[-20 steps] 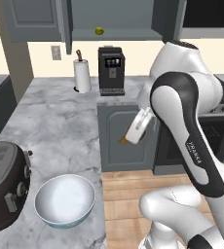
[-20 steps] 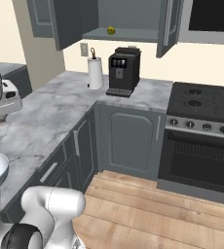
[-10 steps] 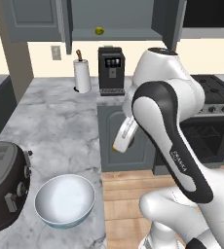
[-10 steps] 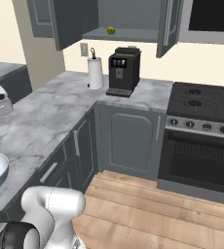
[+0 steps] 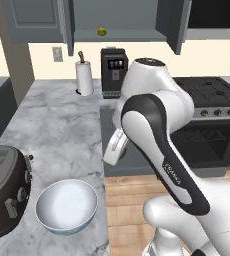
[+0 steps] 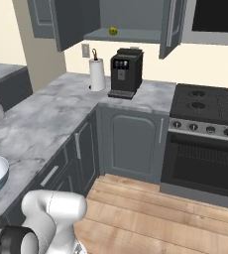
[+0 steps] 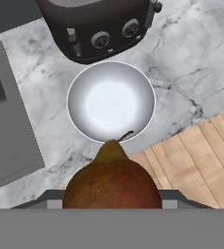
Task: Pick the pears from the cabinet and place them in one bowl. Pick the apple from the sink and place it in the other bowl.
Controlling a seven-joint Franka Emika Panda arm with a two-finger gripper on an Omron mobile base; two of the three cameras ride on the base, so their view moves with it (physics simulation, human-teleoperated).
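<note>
Brownish-red pear carried above the white bowl

Left base view: the wide round bowl (image 5: 67, 207), white inside and pale blue outside, sits near on the grey marbled counter (image 5: 57, 135), right of a dark toaster (image 5: 4, 190); a small yellow-green pear (image 5: 102, 32) lies on the far open dark grey cabinet (image 5: 119, 20) shelf.
Right base view: that pear (image 6: 113, 31) above a black coffee machine (image 6: 125, 73).
Hand view: the pincer (image 7: 112, 202) is clamped on a brownish-red pear (image 7: 112, 182), just short of the bowl (image 7: 111, 101).
</note>
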